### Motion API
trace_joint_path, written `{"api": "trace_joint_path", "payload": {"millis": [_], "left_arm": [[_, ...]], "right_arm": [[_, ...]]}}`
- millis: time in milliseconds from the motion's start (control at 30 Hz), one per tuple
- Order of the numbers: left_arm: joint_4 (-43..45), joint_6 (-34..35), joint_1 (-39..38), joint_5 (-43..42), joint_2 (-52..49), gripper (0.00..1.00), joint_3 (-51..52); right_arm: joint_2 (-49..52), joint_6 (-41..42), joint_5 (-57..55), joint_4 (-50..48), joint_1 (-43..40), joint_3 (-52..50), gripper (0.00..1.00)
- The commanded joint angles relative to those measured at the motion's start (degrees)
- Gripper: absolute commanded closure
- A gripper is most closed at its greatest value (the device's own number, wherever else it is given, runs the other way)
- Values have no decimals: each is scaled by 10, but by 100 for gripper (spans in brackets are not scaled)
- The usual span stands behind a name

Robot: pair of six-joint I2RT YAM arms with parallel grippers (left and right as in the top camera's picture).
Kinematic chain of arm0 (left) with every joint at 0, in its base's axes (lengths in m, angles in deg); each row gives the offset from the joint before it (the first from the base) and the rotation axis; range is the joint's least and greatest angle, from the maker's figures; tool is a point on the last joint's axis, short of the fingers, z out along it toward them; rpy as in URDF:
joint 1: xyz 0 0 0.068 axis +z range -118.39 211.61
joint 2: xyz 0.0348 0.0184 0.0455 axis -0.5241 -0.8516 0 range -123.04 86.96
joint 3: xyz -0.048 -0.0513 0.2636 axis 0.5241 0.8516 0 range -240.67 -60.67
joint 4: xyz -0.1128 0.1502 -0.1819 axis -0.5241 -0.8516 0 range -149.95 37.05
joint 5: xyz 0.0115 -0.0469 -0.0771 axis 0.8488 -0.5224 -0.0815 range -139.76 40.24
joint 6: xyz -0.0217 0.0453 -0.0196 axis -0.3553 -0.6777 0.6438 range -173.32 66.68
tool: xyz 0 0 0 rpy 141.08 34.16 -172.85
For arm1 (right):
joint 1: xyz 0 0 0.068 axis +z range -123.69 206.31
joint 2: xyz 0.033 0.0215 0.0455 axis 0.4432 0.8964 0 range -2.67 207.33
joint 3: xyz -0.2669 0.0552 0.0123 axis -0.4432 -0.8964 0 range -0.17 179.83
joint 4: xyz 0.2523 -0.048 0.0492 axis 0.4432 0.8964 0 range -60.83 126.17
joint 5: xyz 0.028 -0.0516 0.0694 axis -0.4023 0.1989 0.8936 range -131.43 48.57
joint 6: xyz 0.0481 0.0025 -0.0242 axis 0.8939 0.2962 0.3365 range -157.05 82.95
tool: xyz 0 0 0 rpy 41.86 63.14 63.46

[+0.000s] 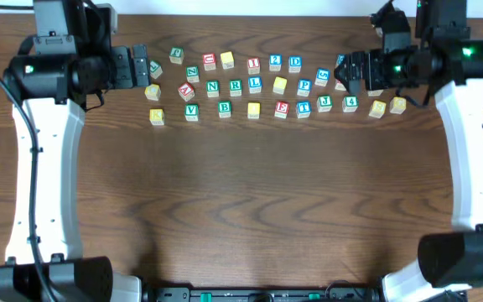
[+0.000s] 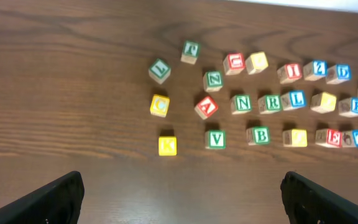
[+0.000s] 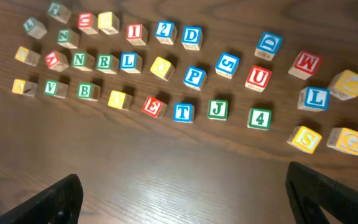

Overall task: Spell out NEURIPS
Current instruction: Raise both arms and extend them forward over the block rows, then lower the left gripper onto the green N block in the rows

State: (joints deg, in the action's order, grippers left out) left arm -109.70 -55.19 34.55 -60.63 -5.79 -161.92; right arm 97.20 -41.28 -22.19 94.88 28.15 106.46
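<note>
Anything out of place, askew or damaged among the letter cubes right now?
Nothing looks damaged, stacked or spilled. The letter cubes lie flat in three loose rows, but a few sit twisted out of line. The clearest are a red cube and a green cube at the left end, both turned diagonally to their neighbours.

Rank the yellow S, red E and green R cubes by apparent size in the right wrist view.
Largest to smallest:
yellow S cube
red E cube
green R cube
Nearness to the camera likely explains the differences.
</note>
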Motion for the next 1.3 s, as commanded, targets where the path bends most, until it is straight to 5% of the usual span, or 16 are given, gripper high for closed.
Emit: {"api": "trace_joint_path", "payload": {"millis": [0, 533, 767, 1267], "left_arm": [[-20, -11, -1, -7, -10, 0, -13], [-19, 46, -7, -7, -16, 0, -12], [21, 102, -52, 42, -29, 9, -14], [56, 148, -145, 89, -255, 14, -185]], "right_arm": [[14, -10, 7, 3, 8, 15, 1], [17, -10, 30, 7, 9, 12, 1], [17, -10, 30, 7, 8, 12, 1], [17, -10, 30, 25, 8, 11, 1]]}}
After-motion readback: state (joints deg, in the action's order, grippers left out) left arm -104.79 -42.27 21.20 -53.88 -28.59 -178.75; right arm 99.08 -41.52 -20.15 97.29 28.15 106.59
